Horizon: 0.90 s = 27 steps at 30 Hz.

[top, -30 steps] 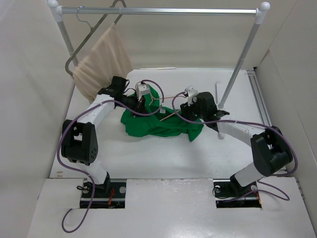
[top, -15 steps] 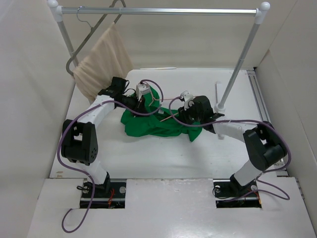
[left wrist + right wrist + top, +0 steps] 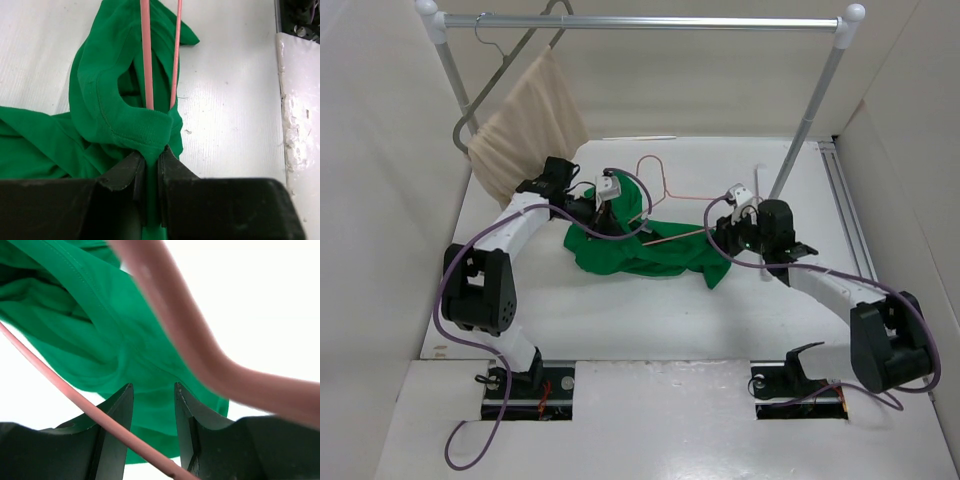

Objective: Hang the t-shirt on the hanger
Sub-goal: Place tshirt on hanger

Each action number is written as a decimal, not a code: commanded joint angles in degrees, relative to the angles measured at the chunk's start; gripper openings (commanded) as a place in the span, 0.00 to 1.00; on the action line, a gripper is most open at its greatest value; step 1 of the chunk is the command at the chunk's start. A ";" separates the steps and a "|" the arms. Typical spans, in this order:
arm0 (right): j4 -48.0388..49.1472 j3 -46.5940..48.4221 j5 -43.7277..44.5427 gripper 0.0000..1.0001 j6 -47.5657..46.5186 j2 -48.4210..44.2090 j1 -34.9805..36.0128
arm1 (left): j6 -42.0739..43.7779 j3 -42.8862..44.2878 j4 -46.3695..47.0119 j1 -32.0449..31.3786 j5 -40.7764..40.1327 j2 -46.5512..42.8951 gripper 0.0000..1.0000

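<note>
Right gripper shifted right; left gripper clamped on t-shirt.

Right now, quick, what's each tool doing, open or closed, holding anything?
Left tool: closed on the t-shirt collar.
Right tool: slightly open; the hanger crosses it, no grip visible.
</note>
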 commanded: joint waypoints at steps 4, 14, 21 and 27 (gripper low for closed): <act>1.42 2.12 1.52 0.00 -0.76 -1.03 -4.81 | 0.07 -0.49 -3.00 4.34 -5.63 -2.50 0.00; 1.42 10.20 7.67 0.00 -3.40 7.41 7.67 | -6.61 4.52 -3.61 -1.64 0.78 1.28 0.04; 0.89 12.67 8.81 0.00 -4.45 10.49 11.72 | -11.18 4.52 -0.80 -2.25 1.93 1.81 0.13; 0.89 12.67 8.81 0.00 -4.45 11.02 13.39 | -13.38 5.75 0.86 -2.25 3.08 1.81 0.16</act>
